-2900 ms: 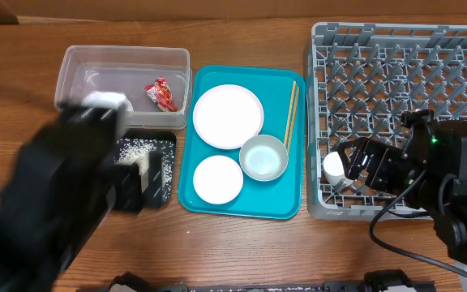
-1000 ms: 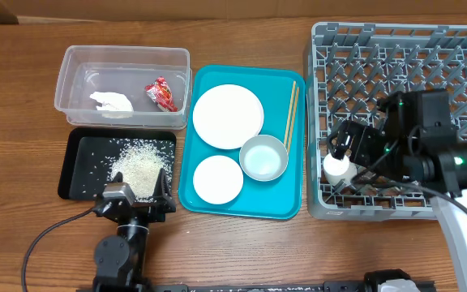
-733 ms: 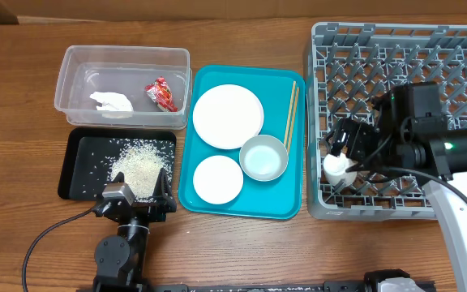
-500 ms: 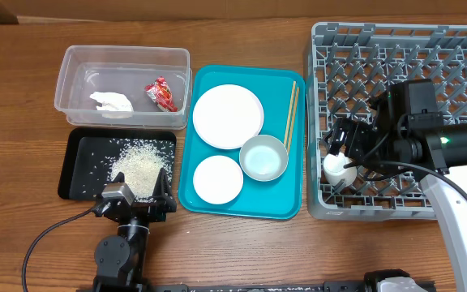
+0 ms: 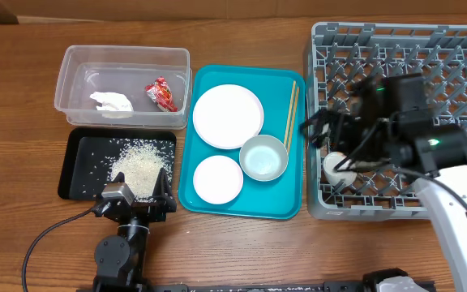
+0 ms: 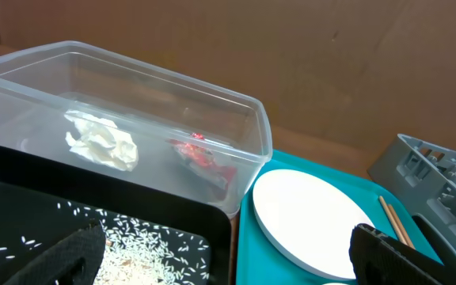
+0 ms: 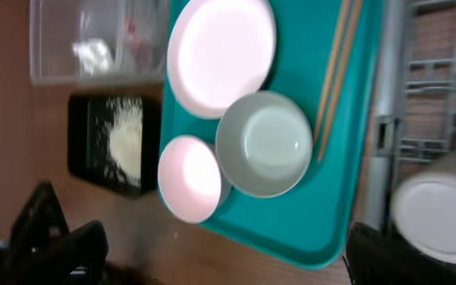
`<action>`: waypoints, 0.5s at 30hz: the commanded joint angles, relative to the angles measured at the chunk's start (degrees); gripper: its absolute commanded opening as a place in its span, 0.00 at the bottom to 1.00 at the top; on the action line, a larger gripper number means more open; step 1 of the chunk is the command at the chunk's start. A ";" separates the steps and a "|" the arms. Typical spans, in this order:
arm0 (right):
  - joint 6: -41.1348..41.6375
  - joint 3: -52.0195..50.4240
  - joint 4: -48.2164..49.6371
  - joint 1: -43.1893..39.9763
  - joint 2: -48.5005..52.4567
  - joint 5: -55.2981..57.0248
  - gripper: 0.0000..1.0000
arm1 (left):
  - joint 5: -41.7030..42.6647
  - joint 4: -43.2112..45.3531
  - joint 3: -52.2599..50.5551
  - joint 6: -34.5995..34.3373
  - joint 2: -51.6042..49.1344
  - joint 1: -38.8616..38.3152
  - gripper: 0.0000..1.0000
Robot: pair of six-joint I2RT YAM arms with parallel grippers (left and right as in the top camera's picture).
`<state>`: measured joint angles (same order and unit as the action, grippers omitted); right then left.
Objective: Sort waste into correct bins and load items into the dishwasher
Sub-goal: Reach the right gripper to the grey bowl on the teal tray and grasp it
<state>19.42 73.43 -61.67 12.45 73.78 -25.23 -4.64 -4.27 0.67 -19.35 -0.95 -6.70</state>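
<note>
The clear tub (image 5: 124, 57) holds the white tissue (image 5: 110, 101) and red wrapper (image 5: 160, 93). The black tray (image 5: 79, 158) holds loose rice (image 5: 132, 162). The teal tray (image 5: 242, 207) carries a large plate (image 5: 228, 116), a small plate (image 5: 217, 179), a bowl (image 5: 263, 157) and chopsticks (image 5: 290, 113). A white cup (image 5: 336, 168) stands in the grey dish rack (image 5: 396, 49). My right gripper (image 5: 319, 134) is open and empty, above the rack's left edge. Its wrist view shows the bowl (image 7: 265, 142), plates (image 7: 222, 51) and cup (image 7: 442, 206). My left gripper (image 5: 136, 199) is open at the black tray's front edge.
The left wrist view shows the tub (image 6: 133, 87) with tissue (image 6: 101, 141) and wrapper (image 6: 204, 154), rice (image 6: 133, 245) and the large plate (image 6: 311, 222). Bare wooden table lies in front of the trays. The rack fills the right side.
My right gripper has moved left, away from the cup, toward the teal tray; the cup stays in the rack. My left arm has come down to the black tray's front edge and stays still.
</note>
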 commanded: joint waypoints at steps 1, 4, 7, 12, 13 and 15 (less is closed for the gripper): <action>-0.61 -0.17 -0.59 10.01 0.55 7.50 0.95 | 0.66 0.24 -0.39 -0.37 0.70 0.33 1.00; 8.07 -1.70 -2.10 19.02 2.67 22.56 0.84 | 0.68 0.24 -0.39 -0.37 0.70 0.33 1.00; 16.31 -3.04 -2.58 22.49 5.92 30.86 0.80 | 0.68 0.26 -0.39 -0.37 0.70 0.33 1.00; 18.14 -5.35 2.73 22.47 14.01 31.21 0.73 | 0.66 0.26 -0.39 -0.37 0.70 0.33 1.00; 18.14 -5.38 3.65 22.32 15.91 31.21 0.72 | 0.66 0.24 -0.39 -0.37 0.70 0.33 1.00; 18.14 -5.38 5.60 22.08 19.52 31.54 0.71 | 0.66 0.24 -0.39 -0.37 0.70 0.35 1.00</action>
<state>35.24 68.60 -57.36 34.96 90.08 2.83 -4.47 -4.27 0.67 -19.35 -0.95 -6.70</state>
